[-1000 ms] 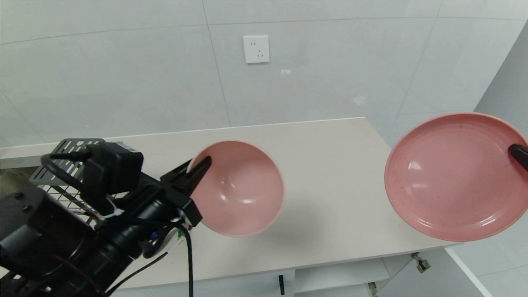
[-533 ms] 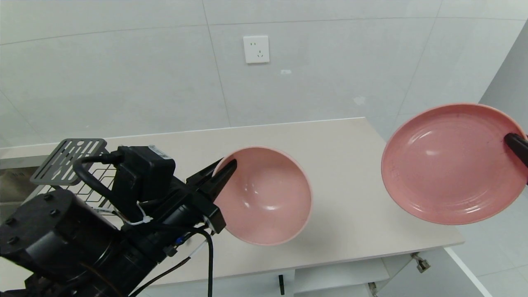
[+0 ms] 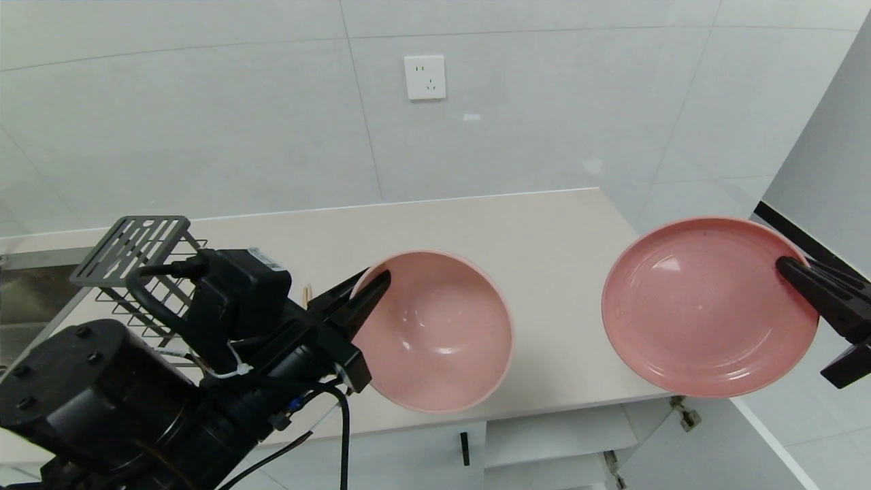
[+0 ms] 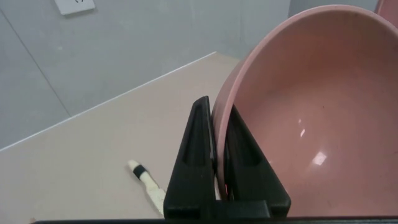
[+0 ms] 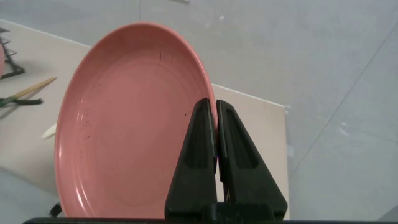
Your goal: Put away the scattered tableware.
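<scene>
A pink bowl (image 3: 435, 333) hangs tilted above the front of the counter, and my left gripper (image 3: 380, 280) is shut on its rim. In the left wrist view the fingers (image 4: 200, 134) pinch the bowl (image 4: 311, 112) wall from both sides. A pink plate (image 3: 701, 306) is held over the counter's right front corner, with my right gripper (image 3: 784, 263) shut on its far right rim. The right wrist view has the plate (image 5: 124, 124) edge clamped in my right gripper (image 5: 216, 107).
A black wire dish rack (image 3: 136, 245) stands at the counter's (image 3: 544, 238) left. Chopsticks (image 5: 28, 93) and a white utensil (image 4: 146, 180) lie on the counter near the rack. A wall socket (image 3: 424, 77) is on the tiled wall behind. The floor drops off beyond the right edge.
My left arm carried the bowl rightward and toward the front, then held. The plate came down and leftward and now lies flatter. The head view has shifted slightly.
</scene>
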You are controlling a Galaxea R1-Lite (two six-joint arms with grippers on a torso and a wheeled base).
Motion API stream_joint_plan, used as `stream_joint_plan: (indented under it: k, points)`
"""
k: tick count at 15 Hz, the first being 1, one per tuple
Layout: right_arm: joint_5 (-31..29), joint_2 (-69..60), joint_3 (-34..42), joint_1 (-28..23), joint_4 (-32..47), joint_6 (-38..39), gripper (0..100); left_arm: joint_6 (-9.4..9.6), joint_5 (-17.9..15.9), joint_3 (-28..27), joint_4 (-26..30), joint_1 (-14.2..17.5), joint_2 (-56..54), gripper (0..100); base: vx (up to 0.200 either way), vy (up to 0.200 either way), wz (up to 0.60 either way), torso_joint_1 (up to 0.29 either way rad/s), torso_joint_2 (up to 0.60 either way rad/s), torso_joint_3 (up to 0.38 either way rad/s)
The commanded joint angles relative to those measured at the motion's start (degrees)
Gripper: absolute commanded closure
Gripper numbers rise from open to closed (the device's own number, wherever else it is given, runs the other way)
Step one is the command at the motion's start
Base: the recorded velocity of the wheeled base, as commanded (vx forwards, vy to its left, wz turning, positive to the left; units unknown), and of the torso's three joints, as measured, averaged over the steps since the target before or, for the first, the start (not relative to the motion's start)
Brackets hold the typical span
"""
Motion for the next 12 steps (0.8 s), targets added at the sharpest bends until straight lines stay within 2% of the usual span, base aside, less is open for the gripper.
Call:
stream_joint_plan:
  k: [1,5,8,12]
  points:
    - [0.03,0.33,0.26,0.01,0.05,-0.06,100,-0.01,0.04,0.85,-0.03,0.02,-0.27,100,0.000,0.000,0.00,0.000,0.00,0.000]
    - [0.03,0.33,0.34,0.10,0.05,0.03,100,-0.01,0.04,2.52,-0.03,0.02,-1.06,100,0.000,0.000,0.00,0.000,0.00,0.000]
    - [0.03,0.25,0.26,0.10,-0.04,0.29,100,-0.01,0.04,2.61,-0.03,0.02,-1.32,100,0.000,0.000,-0.60,-0.001,0.00,0.006]
    - [0.03,0.16,0.26,0.01,-0.04,0.20,100,-0.10,0.04,2.78,-0.03,0.02,-0.97,100,0.000,0.000,0.00,0.000,0.00,0.000]
